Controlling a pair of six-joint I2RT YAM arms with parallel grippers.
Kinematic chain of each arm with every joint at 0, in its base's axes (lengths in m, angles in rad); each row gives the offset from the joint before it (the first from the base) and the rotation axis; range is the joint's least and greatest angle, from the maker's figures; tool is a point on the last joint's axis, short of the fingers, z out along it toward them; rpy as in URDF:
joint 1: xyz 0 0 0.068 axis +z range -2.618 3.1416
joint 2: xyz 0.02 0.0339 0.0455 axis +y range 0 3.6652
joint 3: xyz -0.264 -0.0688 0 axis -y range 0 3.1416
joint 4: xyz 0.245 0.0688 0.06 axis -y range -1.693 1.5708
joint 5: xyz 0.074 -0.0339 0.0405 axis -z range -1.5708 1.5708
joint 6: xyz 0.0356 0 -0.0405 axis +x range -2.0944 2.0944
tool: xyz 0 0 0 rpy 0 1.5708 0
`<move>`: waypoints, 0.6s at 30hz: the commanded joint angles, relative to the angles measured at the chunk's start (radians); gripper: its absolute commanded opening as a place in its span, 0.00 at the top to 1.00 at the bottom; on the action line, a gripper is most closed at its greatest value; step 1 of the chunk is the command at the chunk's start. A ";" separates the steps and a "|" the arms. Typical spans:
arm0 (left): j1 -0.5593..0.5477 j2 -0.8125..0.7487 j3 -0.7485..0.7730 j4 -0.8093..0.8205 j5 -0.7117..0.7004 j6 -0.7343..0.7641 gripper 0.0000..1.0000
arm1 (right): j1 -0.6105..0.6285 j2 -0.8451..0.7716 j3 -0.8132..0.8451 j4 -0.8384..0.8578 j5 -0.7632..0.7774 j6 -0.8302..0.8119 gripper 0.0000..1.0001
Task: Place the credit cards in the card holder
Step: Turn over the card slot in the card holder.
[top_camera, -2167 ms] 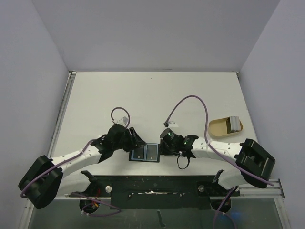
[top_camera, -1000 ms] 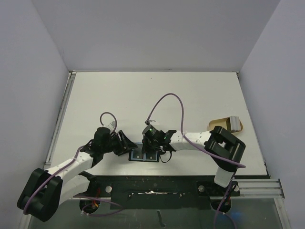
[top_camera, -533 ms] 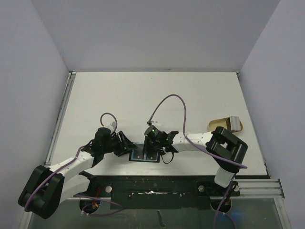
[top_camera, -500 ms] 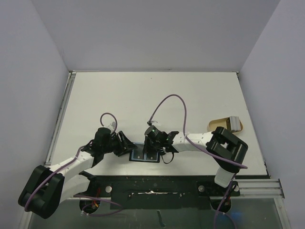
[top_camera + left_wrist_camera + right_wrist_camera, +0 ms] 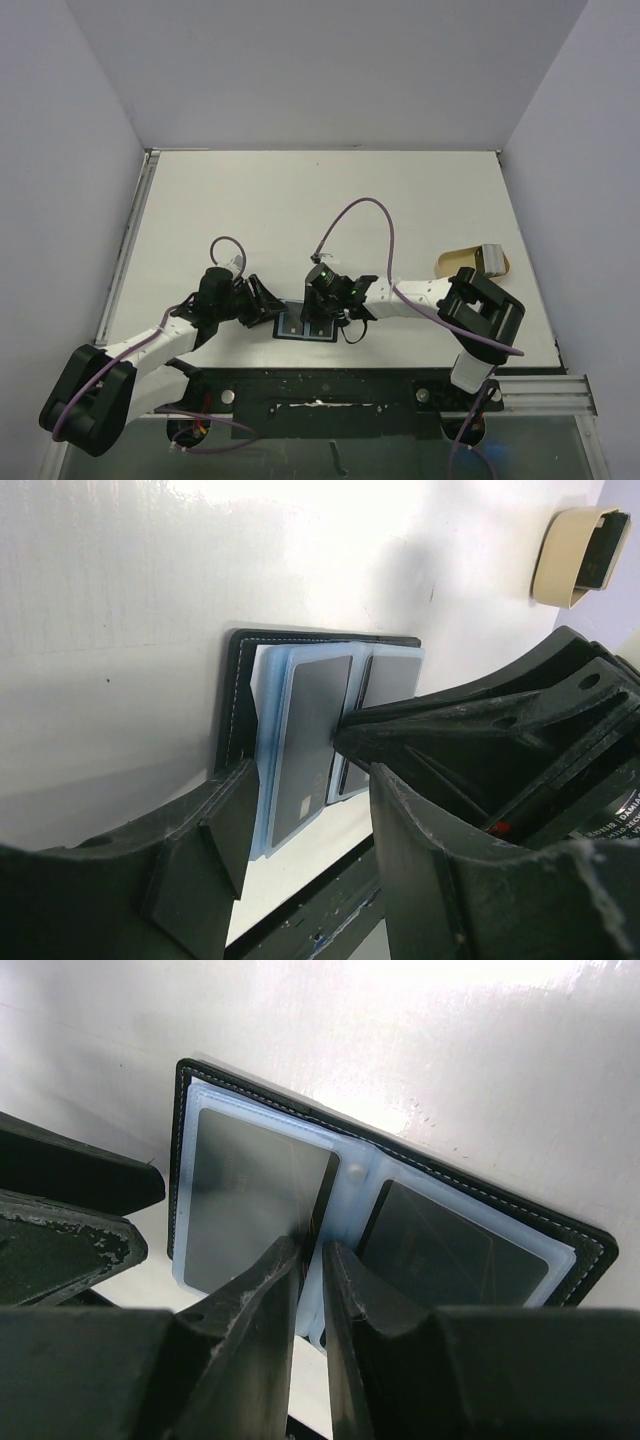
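The black card holder (image 5: 291, 326) lies open near the table's front edge, its pale blue sleeves up. One dark grey credit card (image 5: 250, 1195) sits in the left sleeve and another (image 5: 440, 1255) in the right sleeve. My right gripper (image 5: 311, 1255) points down at the left card's inner edge; its fingers stand a narrow gap apart, with blue sleeve showing between them. My left gripper (image 5: 305, 845) is open at the holder's left end (image 5: 238, 695), one finger (image 5: 205, 835) over the black border, clamping nothing.
A tan tray (image 5: 462, 268) with a grey card-like piece (image 5: 491, 257) standing in it is at the right; it also shows in the left wrist view as the tray (image 5: 558, 560). The table's black front rail (image 5: 320, 390) runs just in front of the holder.
The right gripper's fingers have parted a little at the left card's edge. Both arms have hardly moved over the last second; the holder and the left gripper are unchanged.
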 commanded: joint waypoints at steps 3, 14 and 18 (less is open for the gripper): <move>0.006 0.005 0.003 0.058 0.005 -0.008 0.55 | 0.002 -0.041 0.041 -0.035 0.024 -0.015 0.82; 0.003 -0.038 -0.049 0.114 0.029 -0.056 0.58 | 0.001 -0.030 -0.032 -0.021 0.033 0.002 0.90; 0.004 -0.029 -0.052 0.184 0.063 -0.076 0.58 | 0.000 -0.023 -0.037 -0.024 0.033 -0.003 0.92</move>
